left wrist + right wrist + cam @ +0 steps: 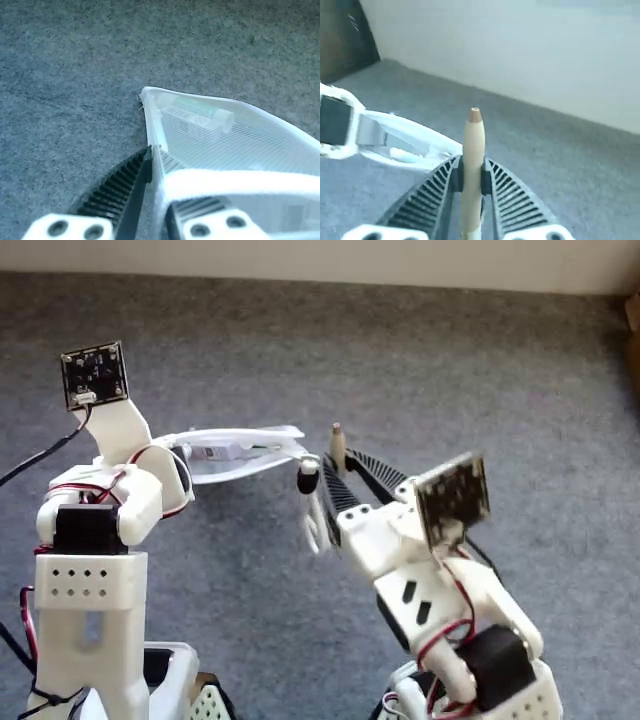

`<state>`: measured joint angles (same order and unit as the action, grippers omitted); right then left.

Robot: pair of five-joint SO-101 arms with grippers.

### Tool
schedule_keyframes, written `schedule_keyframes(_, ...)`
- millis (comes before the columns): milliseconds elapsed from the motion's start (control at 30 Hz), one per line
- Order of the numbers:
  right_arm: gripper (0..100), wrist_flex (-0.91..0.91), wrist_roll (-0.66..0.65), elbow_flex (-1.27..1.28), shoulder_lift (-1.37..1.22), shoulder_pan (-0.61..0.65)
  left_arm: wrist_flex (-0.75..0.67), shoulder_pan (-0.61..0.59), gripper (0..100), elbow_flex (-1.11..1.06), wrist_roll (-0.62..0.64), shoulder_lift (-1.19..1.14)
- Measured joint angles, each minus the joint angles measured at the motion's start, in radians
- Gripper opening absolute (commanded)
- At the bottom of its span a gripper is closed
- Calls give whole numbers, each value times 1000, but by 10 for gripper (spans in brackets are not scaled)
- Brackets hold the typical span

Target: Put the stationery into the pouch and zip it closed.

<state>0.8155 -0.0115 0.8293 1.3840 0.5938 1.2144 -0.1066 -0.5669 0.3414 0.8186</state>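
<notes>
- The left gripper [152,156] is pinching one edge of the pouch [225,145]. Its two black fingers are squeezing shut with the thin edge between them.
- The pouch is see-through with white edges. It is sticking out from the left gripper toward the middle, over the grey carpet [450,360]. I cannot tell if its far corner is touching the carpet.
- A white stick [197,112] is lying inside the pouch, and it is showing through the clear side.
- The right gripper [472,167] is holding a pencil [473,140]. Its fingers are closing tight on the pencil, one on each side.
- The pencil is pale with a brown tip. It is pointing the same way as the fingers, and its tip is poking out past them.
- In the high view the pencil [337,445] is sitting near the end of the pouch [245,455] that is farthest from the left arm. The tip is pointing away from the arm bases.
- I cannot tell if the pencil and the pouch are touching — they are looking very close.
- A blurry white thing with a dark end [308,480] is hanging just beside the right gripper [340,478], between it and the pouch. I cannot tell what it is.
- In the right wrist view the pouch [405,140] is stretching out to one side of the pencil, with a pale wall [520,50] standing far behind them.
</notes>
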Motion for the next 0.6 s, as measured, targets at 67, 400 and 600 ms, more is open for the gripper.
schedule_keyframes(67, 5, -52, 0, 0, 17, 31, 0, 0, 6, 0, 0, 0)
schedule_keyframes(400, 5, -364, 0, 0, 17, 95, 0, 3, 6, 0, 0, 0)
schedule_keyframes(600, 5, -601, 0, 17, 26, 117, 0, 3, 6, 0, 0, 0)
